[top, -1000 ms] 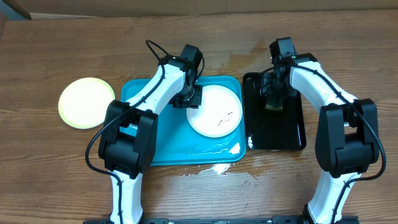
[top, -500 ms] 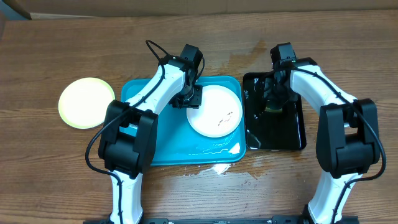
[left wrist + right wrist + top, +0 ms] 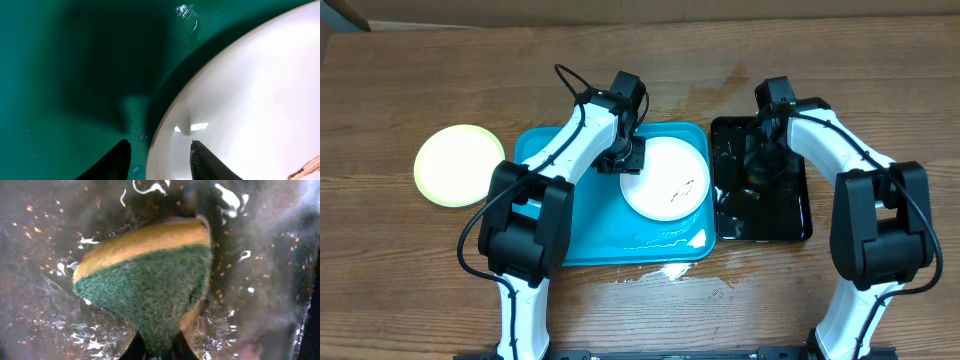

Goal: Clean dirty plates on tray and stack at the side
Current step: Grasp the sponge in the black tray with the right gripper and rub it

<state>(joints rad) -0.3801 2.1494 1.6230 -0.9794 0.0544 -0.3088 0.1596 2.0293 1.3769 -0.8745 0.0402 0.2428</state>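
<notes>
Your white plate (image 3: 665, 178) sits smeared on the tray (image 3: 545, 235), left tool (image 3: 160, 154) spread astride its rim and unmoved, while the right tool (image 3: 155, 350), pinching the sponge (image 3: 145, 290), just dipped lower into the wet black tray (image 3: 790, 225), so I'd say scrubbing hasn't started yet.

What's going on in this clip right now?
The left gripper sits at the edge of a white plate lying in the turquoise tray, with its fingers straddling the rim. Small dark smears show the plate is not yet clean. The right gripper holds a green-and-yellow sponge down at the wet black tray. A yellow-green plate lies on the table to the left of the tray.
</notes>
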